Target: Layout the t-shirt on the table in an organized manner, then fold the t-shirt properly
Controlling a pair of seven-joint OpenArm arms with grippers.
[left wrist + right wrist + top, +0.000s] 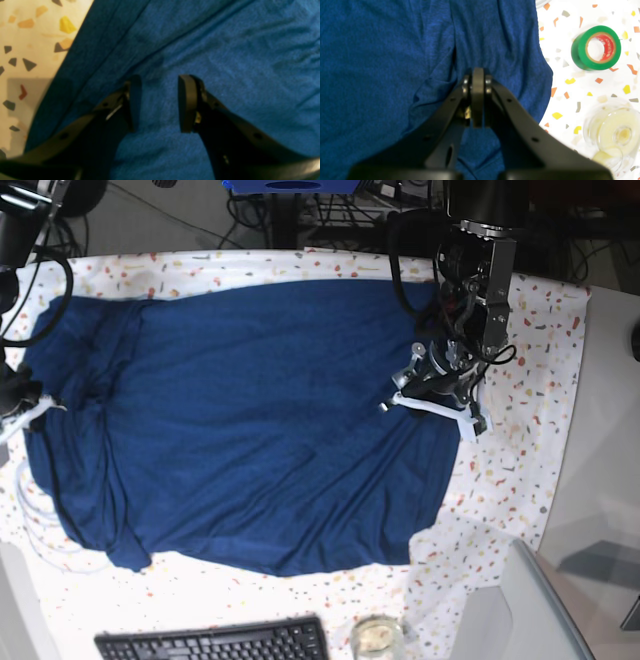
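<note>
The dark blue t-shirt [260,410] lies spread over the speckled table [520,450], smooth in the middle and bunched in folds along its left side. Over its right edge my left gripper [420,390] hovers low; the left wrist view shows the left gripper [160,80] open, with only flat t-shirt [237,62] fabric between the fingers and the table [25,37] at the left. At the shirt's left side my right gripper [25,400] is shut. In the right wrist view the creases of the t-shirt [370,62] run to the tip of the right gripper [478,71], which holds nothing.
A green tape roll [577,52] and a clear tape spool [615,130] lie on the table [570,95] beside the shirt's edge. A black keyboard [210,642] and a small glass [375,635] sit at the front edge. White cable [35,520] loops at the left.
</note>
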